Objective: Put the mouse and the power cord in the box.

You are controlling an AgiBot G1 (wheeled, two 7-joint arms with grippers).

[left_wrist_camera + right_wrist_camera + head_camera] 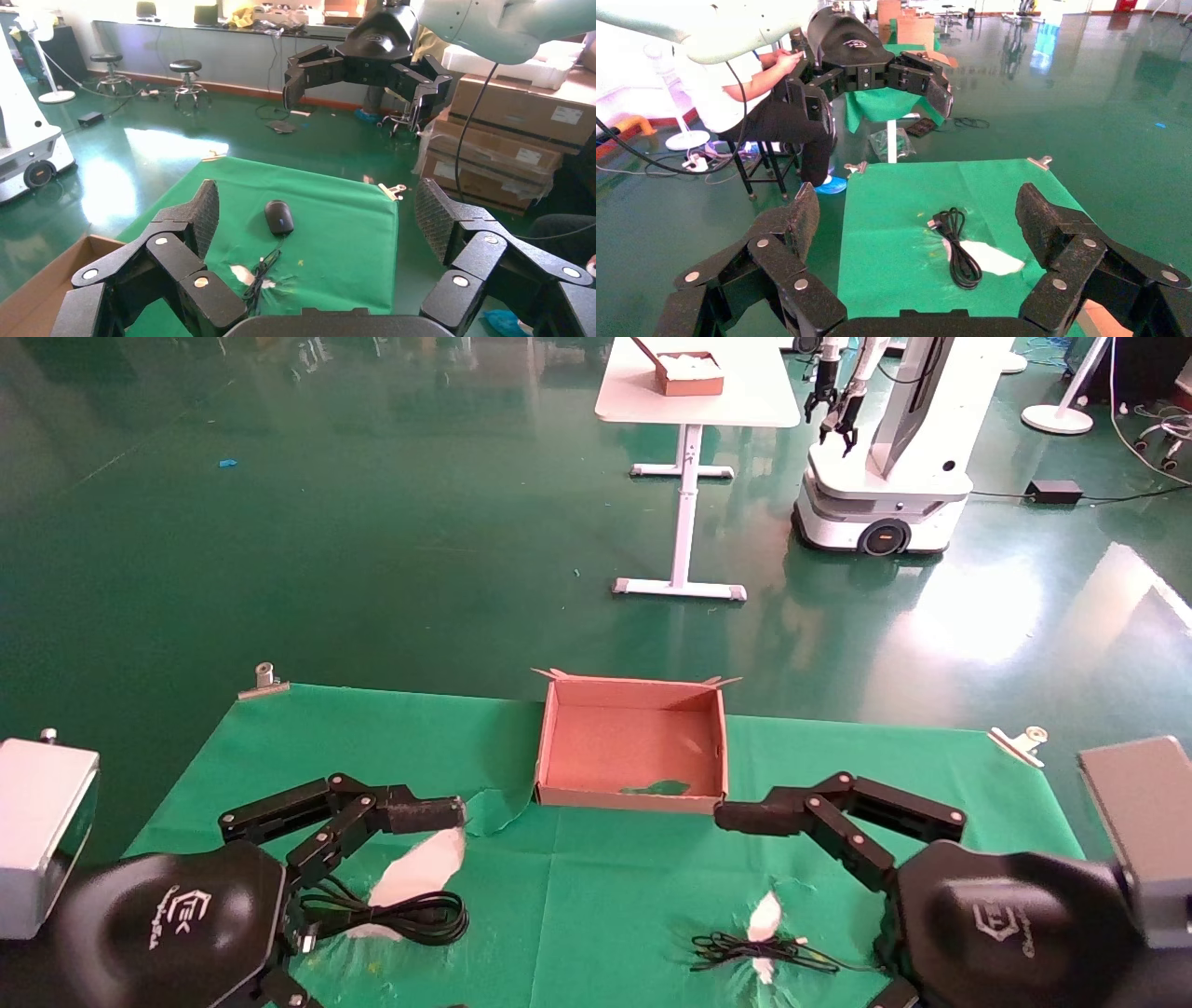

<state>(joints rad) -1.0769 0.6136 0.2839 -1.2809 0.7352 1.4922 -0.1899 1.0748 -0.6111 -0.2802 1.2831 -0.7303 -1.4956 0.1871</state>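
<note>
The brown cardboard box [633, 747] stands empty at the far middle of the green cloth. The power cord [400, 915] lies coiled on the near left, also visible in the right wrist view as the power cord [958, 246]. In the left wrist view the black mouse [279, 216] rests on the cloth, its thin wire [258, 275] bundled beside it. The head view shows only that wire [750, 950]; the mouse is hidden behind the right arm. My left gripper [318, 203] hovers open above the cord's side. My right gripper [919, 207] hovers open above the mouse's side. Neither holds anything.
White tears [419, 868] show through the cloth by the cord and by the wire. Metal clips [264, 679] pin the cloth's far corners. Beyond the table stand a white table [698, 402] with a smaller box and another robot [885, 477]. A seated person [758, 91] is beside the table.
</note>
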